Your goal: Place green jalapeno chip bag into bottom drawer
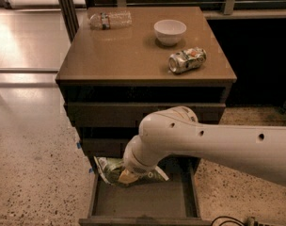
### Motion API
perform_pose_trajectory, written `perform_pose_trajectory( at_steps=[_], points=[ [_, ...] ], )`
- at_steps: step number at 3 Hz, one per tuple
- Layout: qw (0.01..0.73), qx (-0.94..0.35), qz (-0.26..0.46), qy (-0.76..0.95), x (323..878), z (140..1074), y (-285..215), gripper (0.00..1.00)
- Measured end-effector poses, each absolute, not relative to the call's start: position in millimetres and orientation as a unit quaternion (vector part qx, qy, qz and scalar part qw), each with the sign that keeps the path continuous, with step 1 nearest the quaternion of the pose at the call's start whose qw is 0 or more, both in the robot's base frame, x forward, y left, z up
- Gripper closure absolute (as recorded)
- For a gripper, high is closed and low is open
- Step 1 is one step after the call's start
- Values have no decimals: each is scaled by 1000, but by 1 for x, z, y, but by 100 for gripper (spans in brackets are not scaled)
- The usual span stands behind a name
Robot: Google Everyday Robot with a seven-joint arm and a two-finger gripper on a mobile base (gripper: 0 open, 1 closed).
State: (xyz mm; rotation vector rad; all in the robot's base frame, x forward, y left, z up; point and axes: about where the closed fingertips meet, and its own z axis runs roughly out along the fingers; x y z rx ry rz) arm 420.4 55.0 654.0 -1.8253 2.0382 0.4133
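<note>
The green jalapeno chip bag hangs just above the back of the open bottom drawer, the lowest of three dark brown drawers, pulled out toward me. My gripper is at the end of the white arm, low over that drawer's back left part, shut on the bag; the wrist hides most of the fingers. The bag sticks out to the left and right of the wrist.
On the cabinet top lie a clear plastic bottle, a white bowl and a green-white drink can on its side. The two upper drawers are closed. Speckled floor lies to the left.
</note>
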Motion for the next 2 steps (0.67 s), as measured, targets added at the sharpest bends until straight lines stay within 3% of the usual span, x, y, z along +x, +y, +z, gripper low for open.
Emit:
perform_pose_trajectory(
  at_steps=[2],
  points=[
    [148,-634,91,754,407,547,22,100]
  ],
)
